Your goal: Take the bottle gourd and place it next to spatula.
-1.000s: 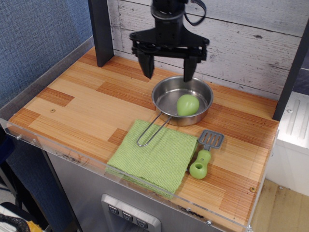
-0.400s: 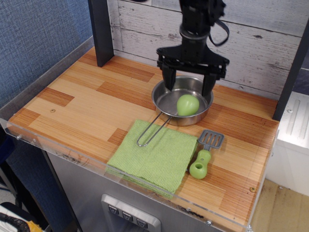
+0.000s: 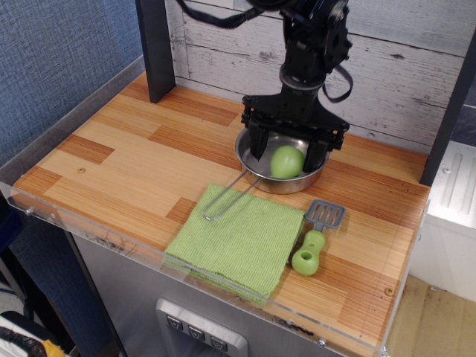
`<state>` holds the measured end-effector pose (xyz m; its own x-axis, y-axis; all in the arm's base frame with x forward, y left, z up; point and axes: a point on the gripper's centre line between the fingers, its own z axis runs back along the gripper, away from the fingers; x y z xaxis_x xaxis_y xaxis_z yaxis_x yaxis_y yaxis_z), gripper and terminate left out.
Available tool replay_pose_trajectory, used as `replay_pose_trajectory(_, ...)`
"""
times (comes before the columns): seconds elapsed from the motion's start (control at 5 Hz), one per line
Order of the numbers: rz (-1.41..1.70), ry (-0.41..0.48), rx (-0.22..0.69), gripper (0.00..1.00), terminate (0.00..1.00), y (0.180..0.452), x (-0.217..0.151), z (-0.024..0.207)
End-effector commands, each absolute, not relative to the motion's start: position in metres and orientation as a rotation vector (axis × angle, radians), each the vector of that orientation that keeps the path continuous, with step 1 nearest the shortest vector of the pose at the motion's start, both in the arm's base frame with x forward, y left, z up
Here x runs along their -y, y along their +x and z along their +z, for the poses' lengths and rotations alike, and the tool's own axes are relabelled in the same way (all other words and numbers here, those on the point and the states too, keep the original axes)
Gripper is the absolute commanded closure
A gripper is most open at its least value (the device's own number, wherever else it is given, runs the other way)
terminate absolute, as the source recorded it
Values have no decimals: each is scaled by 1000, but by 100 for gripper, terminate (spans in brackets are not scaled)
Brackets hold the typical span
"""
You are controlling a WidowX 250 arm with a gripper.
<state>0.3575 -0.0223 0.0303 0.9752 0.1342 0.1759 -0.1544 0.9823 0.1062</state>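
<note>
You are looking at a mock kitchen rigged as a robot test bench: a striped wooden countertop (image 3: 134, 160) edged in clear acrylic is sitting on a grey metal cabinet (image 3: 141, 297), whitewashed plank boards (image 3: 401, 59) are backing it, and toy cookware is lying there.

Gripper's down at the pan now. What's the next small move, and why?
Probably close the gripper on the bottle gourd. Its jaws stand open on either side of the gourd, which sits inside the steel pan, so a grasp looks lined up. How low the fingertips reach can't be told; ease down slightly first if needed. The spatula waits beside the green cloth.
</note>
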Motion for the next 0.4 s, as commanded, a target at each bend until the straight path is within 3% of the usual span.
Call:
replay_pose_trajectory(0.0, 134, 130, 196, 0, 0, 348, 21, 39)
replay_pose_trajectory(0.2, 146, 111, 206, 100, 0, 349, 21, 38)
